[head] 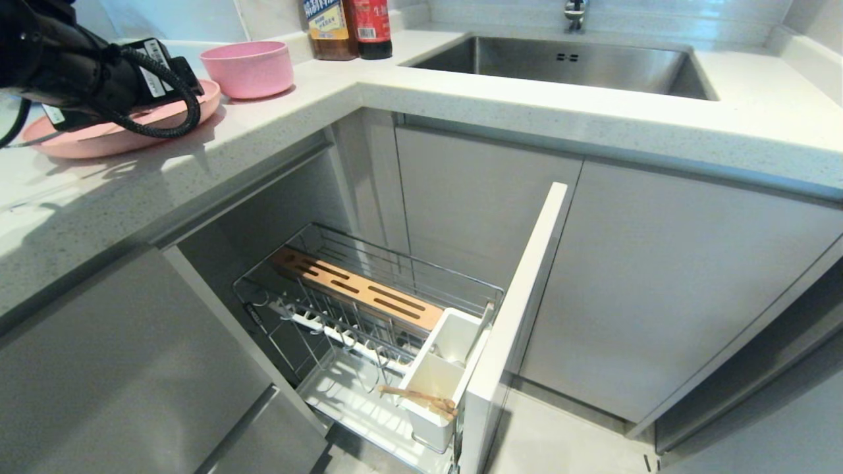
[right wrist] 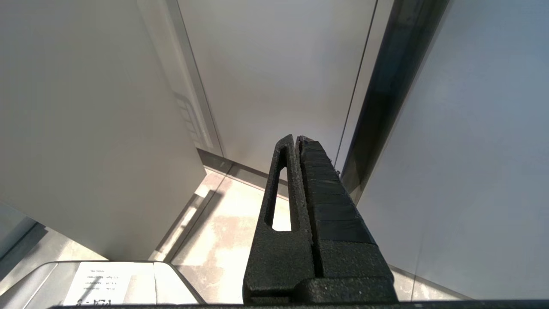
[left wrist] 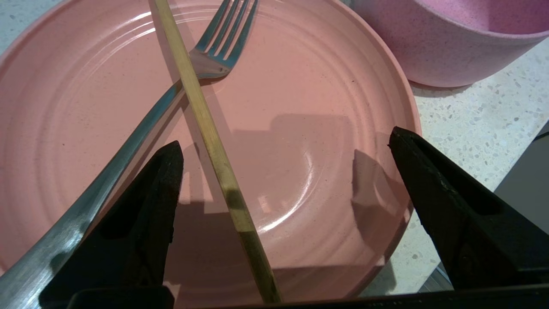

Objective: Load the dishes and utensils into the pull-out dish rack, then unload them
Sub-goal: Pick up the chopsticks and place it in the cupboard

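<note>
On the counter, a pink plate (head: 99, 139) (left wrist: 309, 77) carries a silver fork (left wrist: 141, 124) with one wooden chopstick (left wrist: 206, 124) lying across it. My left gripper (left wrist: 285, 139) hovers just above the plate, open, with the chopstick loose between its fingers near the one beside the fork. In the head view my left arm (head: 99, 72) hides those fingers. A pink bowl (head: 249, 69) (left wrist: 450, 38) stands beside the plate. The dish rack (head: 369, 299) is pulled out below; a wooden stick (head: 421, 397) rests in its white cup (head: 442, 368). My right gripper (right wrist: 296, 139) is shut and parked by cabinet fronts.
The rack's pale front panel (head: 520, 309) juts out beside the cabinet doors. A steel sink (head: 573, 62) lies at the back right, and two bottles (head: 349, 26) stand behind the bowl. A grey cabinet front (head: 132, 368) fills the lower left.
</note>
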